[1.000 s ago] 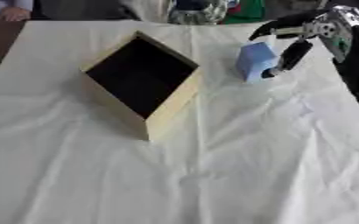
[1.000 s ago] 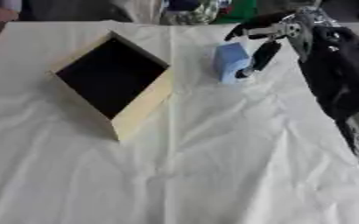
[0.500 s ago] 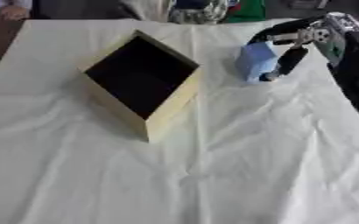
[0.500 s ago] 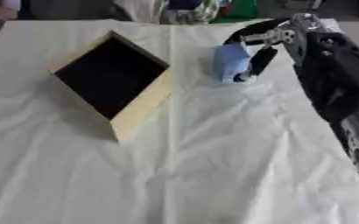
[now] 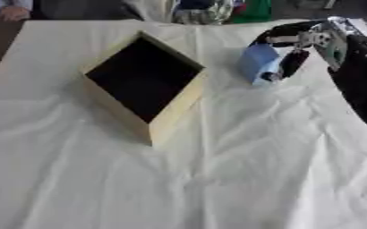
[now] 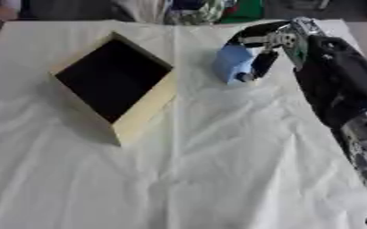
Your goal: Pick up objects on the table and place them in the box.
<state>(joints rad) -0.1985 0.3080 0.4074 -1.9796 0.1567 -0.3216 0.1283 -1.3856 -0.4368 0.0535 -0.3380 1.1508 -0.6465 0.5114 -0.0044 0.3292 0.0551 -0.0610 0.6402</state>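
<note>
The box [image 5: 143,85] stands open on the white cloth [image 5: 218,179], turned corner-on to the robot, and its dark inside shows nothing that can be made out, so as far as the views tell, no object has gone in yet. The one thing left to move is a small light-blue block [image 5: 258,67] to the right of the box, apart from the box's right wall; whether it rests on the cloth or is just lifted off it cannot be told. The right hand [image 6: 274,42] reaches in from the right of the box, its arm running along that side of the cloth, and arches over the block from above. Its fingers [image 5: 292,62] curl down round the block's right side while another part of the hand hooks over the top, so the hand has the block in its grasp. Judging by this, the pick is under way and the carry to the box and the release remain. The left hand shows in neither view.
</note>
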